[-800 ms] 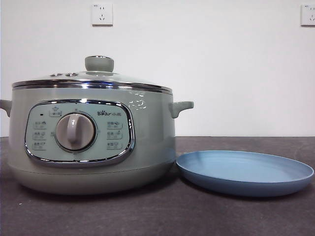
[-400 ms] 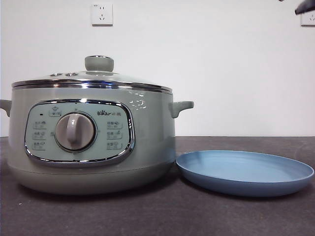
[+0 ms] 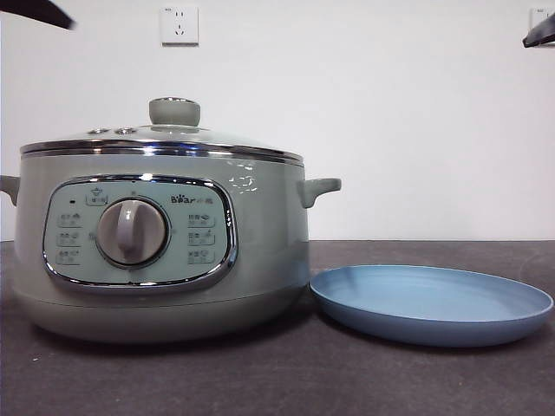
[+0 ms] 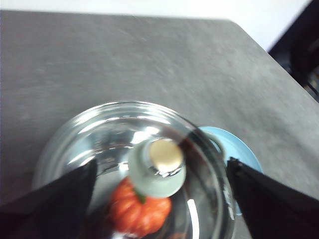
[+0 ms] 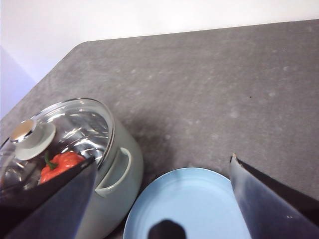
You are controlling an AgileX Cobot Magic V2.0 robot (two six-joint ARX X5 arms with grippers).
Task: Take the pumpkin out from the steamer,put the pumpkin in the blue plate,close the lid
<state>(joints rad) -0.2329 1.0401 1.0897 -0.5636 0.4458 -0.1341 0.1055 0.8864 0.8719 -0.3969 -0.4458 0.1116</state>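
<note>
The pale green steamer (image 3: 165, 243) stands at the left of the table, its glass lid (image 3: 165, 139) shut on it and the knob (image 3: 174, 111) on top. Through the glass the orange-red pumpkin (image 4: 139, 209) lies inside the pot, also visible as the pumpkin (image 5: 60, 164) in the right wrist view. The blue plate (image 3: 431, 303) sits empty beside the steamer's right handle. My left gripper (image 4: 162, 162) hangs open high above the lid's knob (image 4: 158, 164). My right gripper (image 5: 162, 159) is open too, high over the table beyond the blue plate (image 5: 189, 204).
Black arm tips show at the front view's top left corner (image 3: 35, 10) and top right corner (image 3: 539, 33). A white wall with two sockets stands behind the dark grey table (image 3: 286, 373). The table's edges run well away from the steamer and the plate.
A black tip has come in at the top left corner of the front view. The one at the top right appeared half a second ago and has shifted slightly. Steamer, lid and plate have not moved.
</note>
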